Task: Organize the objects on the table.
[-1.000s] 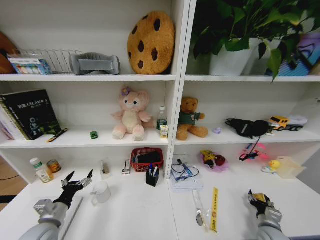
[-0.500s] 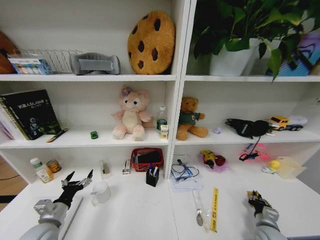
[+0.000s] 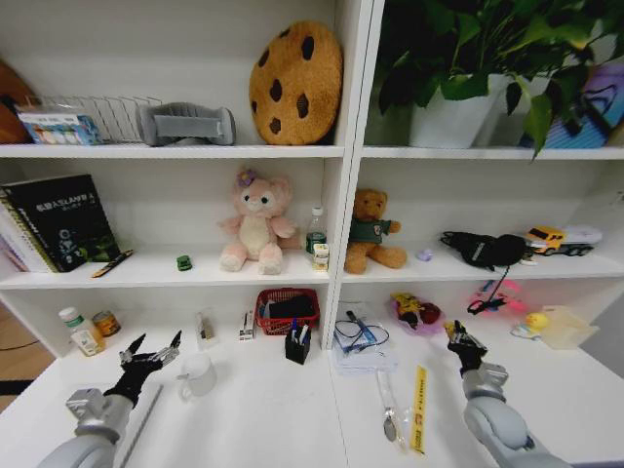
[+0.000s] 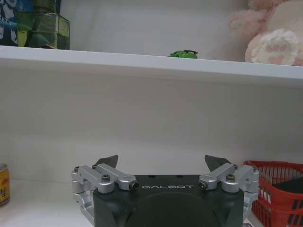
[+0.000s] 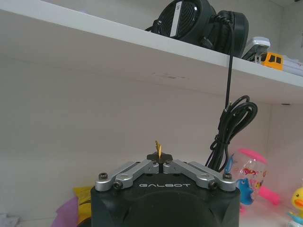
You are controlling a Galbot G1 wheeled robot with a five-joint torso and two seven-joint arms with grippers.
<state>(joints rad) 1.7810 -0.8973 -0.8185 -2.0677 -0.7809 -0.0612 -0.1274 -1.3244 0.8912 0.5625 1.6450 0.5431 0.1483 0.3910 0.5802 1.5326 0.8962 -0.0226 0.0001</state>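
Operator: Where do the grippers stand?

Spotter: The left gripper is raised over the table with its fingers spread wide and nothing between them. It is higher than the white mug nearby. The right gripper is raised over the right half of the table with its tips pressed together. A yellow sliver pokes up between them, and I cannot tell what it is.

Operator: And the things to tidy?

Spotter: The pen cup stands on the table in front of a red basket, with blue-capped markers in it. The green toy car sits on the shelf above the left gripper, near the pink plush.

Operator: What worries you?

Spotter: The cable, mostly. It dangles from the headphones on the shelf, close ahead of the right gripper. I judge that a forward reach could snag the loop and drag the headphones off the edge.

Operator: Anything else on that side?

Spotter: The pinch on the sliver looks slight, so a quick swing might shake it loose.

Operator: And the left?

Spotter: Its open fingers are near the mug, but a sideways sweep at this height would pass above it. Going up for the car, the gripper could knock the shelf lip.
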